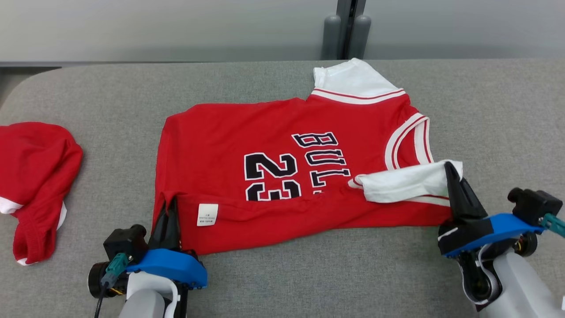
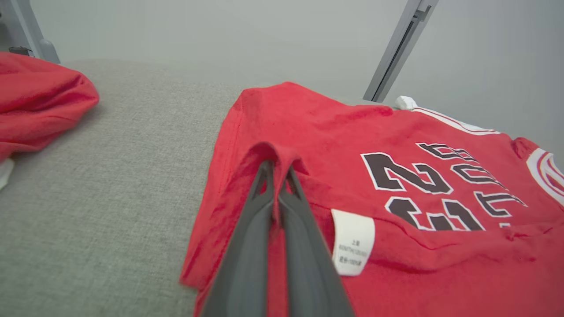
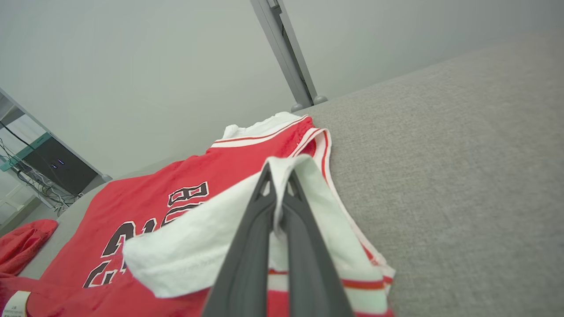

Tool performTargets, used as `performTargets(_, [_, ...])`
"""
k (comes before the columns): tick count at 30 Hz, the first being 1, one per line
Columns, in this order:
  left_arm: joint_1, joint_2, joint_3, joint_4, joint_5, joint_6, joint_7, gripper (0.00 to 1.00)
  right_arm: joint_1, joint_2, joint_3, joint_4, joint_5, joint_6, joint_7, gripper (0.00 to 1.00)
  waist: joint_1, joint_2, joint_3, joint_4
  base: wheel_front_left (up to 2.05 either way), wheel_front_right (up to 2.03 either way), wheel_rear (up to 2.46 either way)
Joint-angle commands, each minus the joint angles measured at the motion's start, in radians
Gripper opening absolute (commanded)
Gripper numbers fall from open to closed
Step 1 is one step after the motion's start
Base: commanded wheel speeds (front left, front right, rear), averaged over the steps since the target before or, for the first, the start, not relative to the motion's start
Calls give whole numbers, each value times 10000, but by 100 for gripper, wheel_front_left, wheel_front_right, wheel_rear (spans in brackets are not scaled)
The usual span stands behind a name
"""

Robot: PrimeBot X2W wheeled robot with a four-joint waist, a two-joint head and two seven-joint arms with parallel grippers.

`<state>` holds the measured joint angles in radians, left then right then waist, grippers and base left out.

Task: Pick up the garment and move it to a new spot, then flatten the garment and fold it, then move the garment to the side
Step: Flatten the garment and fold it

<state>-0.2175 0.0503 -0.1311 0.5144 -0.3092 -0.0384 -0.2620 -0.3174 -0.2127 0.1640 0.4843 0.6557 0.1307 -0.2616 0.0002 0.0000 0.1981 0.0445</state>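
Head view: red, white-trimmed jersey [image 1: 220,145] half folded; both jaws tight on it

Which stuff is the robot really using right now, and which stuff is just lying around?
For the job: the red number 23 jersey; the left claw, shut on it; the right claw, shut on its white sleeve.
Just lying about: the crumpled red garment on the grey table, at the robot's left.

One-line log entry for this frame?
phase: folding | left gripper: shut on jersey hem | right gripper: shut on white sleeve | other red garment: apart, far left
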Motion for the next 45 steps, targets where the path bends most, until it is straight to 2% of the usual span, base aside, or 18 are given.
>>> performTargets(1, [-292, 3, 60, 119, -54, 90, -44, 0, -434, 52, 2, 246, 52, 0, -44, 0, -2, 0, 197, 62, 0, 0, 0])
performTargets(8, [-861, 3, 301, 269, 114, 292, -44, 0, -1550, 6, 75, 1259, -290, 0, -44, 0, -2, 0, 585, 87, 0, 0, 0])
performTargets(12, [-1021, 5, 366, 230, 217, 252, -44, 0, -1825, 83, -57, 1505, -490, 0, -44, 0, -2, 0, 689, 125, 0, 0, 0])
performTargets(13, [-1052, 5, 376, 258, 267, 247, -44, 0, -1874, 116, -99, 1547, -560, 0, -44, 4, -2, 0, 700, 129, 0, 0, 0])
performTargets(14, [-1088, 5, 412, 268, 277, 281, -44, 0, -1909, 123, -105, 1563, -678, 0, -44, 40, -2, 0, 705, 129, 0, 0, 0])
performTargets(15, [-1120, 8, 450, 252, 304, 316, -44, 0, -1932, 129, -140, 1550, -817, 0, -44, 98, -2, 0, 704, 126, 0, 0, 0])
performTargets(16, [-1121, 5, 463, 240, 327, 365, -44, 0, -1942, 112, -193, 1487, -1042, 0, -44, 100, -2, 0, 697, 120, 0, 0, 0])
performTargets(17, [-1105, 2, 489, 199, 366, 426, -44, 21, -1921, 119, -207, 1417, -1229, 0, -44, 100, -2, 0, 684, 112, 0, 0, 0])
performTargets(18, [-1074, 6, 533, 129, 427, 492, -44, 51, -1880, 138, -274, 1321, -1478, 0, -44, 100, -2, 0, 668, 102, 0, 0, 0])
performTargets(19, [-1017, 3, 553, 94, 479, 535, -44, 100, -1821, 119, -373, 1183, -1847, 0, -44, 100, -2, 0, 638, 87, 0, 0, 0])
performTargets(24, [-585, 3, 658, -380, 940, 728, -42, 100, -1149, 370, -1012, 241, -3651, 0, -36, 100, -2, 0, 418, 42, 0, 0, 0])
performTargets(30, [320, 5, 534, -728, 1309, 698, -44, 100, -24, 929, -1575, -587, -5368, 0, -38, 100, -2, 0, -161, -28, 0, 0, 0])
performTargets(36, [1330, 5, 336, -679, 1263, 673, -44, 100, 1110, 1340, -1716, -646, -5927, -1, -38, 100, -2, 0, -884, -86, 0, 0, 0])
performTargets(45, [2511, 6, 172, -540, 1289, 519, -44, 100, 2373, 1566, -1752, -297, -5851, -1, -38, 100, -2, 0, -1812, -58, 0, 0, 0])
